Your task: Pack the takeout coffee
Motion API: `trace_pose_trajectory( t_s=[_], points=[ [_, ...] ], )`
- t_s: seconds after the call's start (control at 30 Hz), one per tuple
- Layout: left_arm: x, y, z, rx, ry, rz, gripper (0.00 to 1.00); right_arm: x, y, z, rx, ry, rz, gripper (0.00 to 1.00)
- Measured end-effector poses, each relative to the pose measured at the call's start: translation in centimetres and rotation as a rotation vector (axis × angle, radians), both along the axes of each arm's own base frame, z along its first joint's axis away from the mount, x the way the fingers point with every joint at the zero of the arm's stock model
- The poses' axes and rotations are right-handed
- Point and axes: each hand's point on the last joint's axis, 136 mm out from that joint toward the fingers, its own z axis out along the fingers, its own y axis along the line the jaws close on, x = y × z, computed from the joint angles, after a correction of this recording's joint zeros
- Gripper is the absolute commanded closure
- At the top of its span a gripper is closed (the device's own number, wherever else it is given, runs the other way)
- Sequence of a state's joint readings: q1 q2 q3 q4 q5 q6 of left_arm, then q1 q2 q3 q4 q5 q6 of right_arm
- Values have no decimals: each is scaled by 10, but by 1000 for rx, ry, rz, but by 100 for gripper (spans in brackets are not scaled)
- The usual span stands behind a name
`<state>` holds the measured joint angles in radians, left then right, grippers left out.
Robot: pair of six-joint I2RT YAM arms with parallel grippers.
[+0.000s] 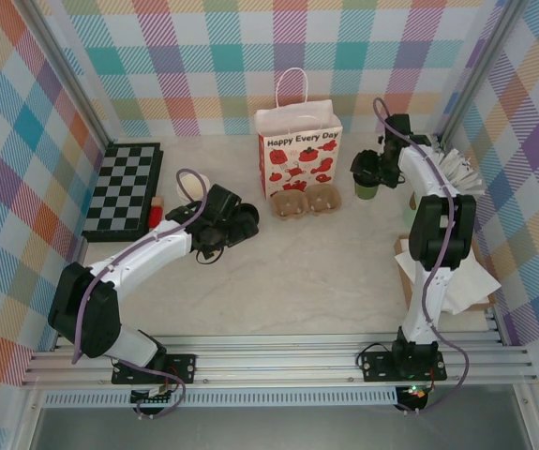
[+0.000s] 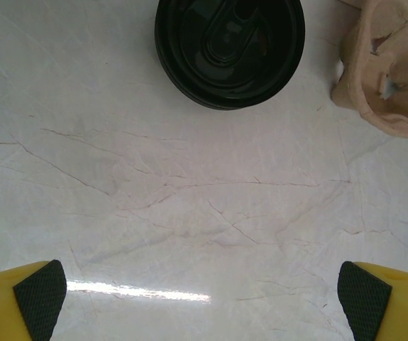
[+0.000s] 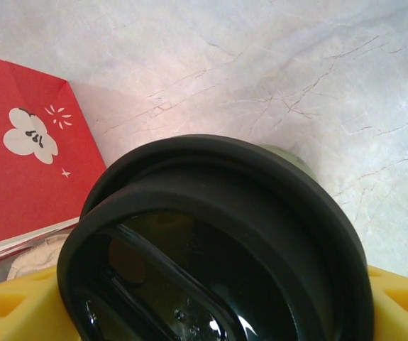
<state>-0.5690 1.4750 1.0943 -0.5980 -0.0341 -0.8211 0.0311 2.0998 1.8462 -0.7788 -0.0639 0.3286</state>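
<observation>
Black-lidded takeout coffee (image 3: 211,241) inside right end effector (image 3: 211,305), grip unclear, left end effector (image 2: 204,302) apart

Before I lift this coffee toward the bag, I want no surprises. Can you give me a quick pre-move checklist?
1. The right gripper straddles the takeout coffee: ok.
2. Grip is firm: cannot tell, the lid hides the contact.
3. The black lid is seated on the cup: ok.
4. The paper bag is upright: ok.
5. Bag mouth is open: cannot tell.
6. The left gripper is open, apart from the bag: ok.
</observation>
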Motion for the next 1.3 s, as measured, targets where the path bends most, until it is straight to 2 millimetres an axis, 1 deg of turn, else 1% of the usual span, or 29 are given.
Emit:
trace_pose_trajectory(
  t_s=[0.13,0.33,0.53,0.63,0.77,0.87,0.97,1.0,1.03,1.07,1.1,1.17,1.23,1.3],
  points=[
    [-1,-2,0,-5,4,-16,0,0,-4,-1,2,4,-21,16],
    [-2,-3,0,-3,2,-31,0,2,-11,1,2,3,-41,7],
    [-1,-4,1,-6,-3,-32,0,5,-11,12,1,-13,-42,3],
    [-1,-4,1,-6,-3,-32,0,5,-14,13,-13,-14,-49,1],
    [-1,-4,1,-6,-3,-32,0,3,-18,15,-35,-8,-60,0],
    [0,-4,1,-6,-3,-32,0,-1,-22,28,-71,-29,-73,0],
    [0,-2,3,-5,-13,-24,0,-11,-24,52,-112,-76,-84,0],
    [1,-1,5,-5,-23,-15,0,-16,-21,64,-128,-103,-81,0],
    [2,1,7,-4,-32,-5,0,-21,-18,74,-143,-129,-71,0],
    [2,2,9,-5,-41,6,0,-27,-9,85,-154,-159,-50,0],
    [3,5,12,-4,-52,21,0,-34,2,95,-161,-194,-21,0],
    [5,8,17,-14,-70,57,0,-50,35,109,-160,-262,62,1],
    [5,12,22,-27,-85,86,0,-68,73,108,-149,-303,156,2],
    [3,15,25,-37,-96,109,0,-85,109,93,-141,-322,254,2]
  ],
)
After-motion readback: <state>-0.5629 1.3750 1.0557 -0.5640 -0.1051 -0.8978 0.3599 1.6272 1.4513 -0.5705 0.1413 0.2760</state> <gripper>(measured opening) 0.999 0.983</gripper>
